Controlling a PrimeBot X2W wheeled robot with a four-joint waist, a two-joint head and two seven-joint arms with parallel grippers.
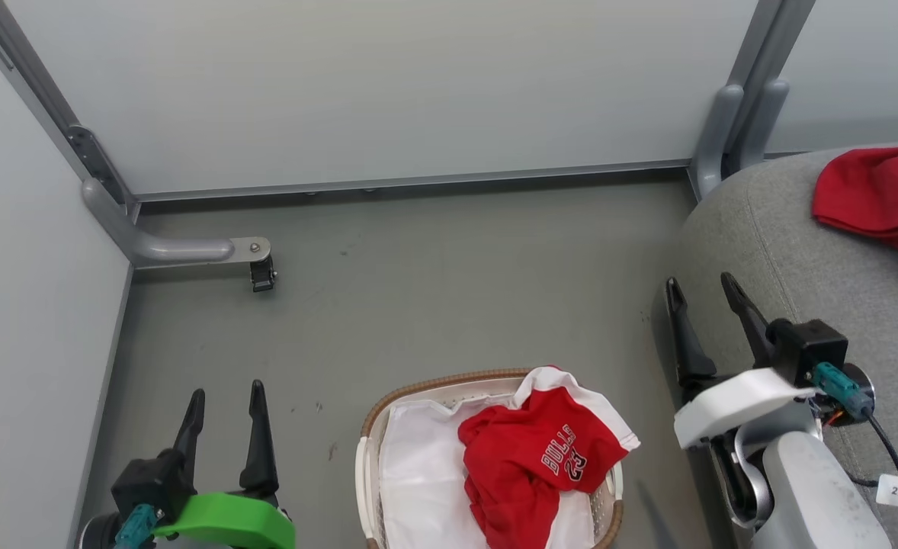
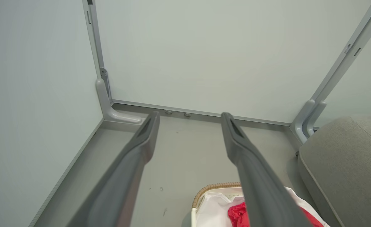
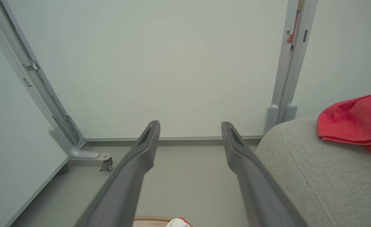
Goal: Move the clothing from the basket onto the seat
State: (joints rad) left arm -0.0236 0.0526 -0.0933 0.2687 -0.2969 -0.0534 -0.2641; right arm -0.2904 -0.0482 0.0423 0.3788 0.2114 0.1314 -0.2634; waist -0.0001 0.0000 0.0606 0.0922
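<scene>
Overhead, lettered jersey (image 1: 544, 457) in basket (image 1: 434, 379); wristward, mere red edge.

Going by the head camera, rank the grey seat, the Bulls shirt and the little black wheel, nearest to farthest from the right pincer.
From the right pincer:
1. Seat, just beside it.
2. Bulls shirt, in the basket, lower left.
3. Black wheel, far left.

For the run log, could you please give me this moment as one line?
left gripper: open, empty | right gripper: open, empty | BULLS jersey: in basket | red garment: on seat
</scene>
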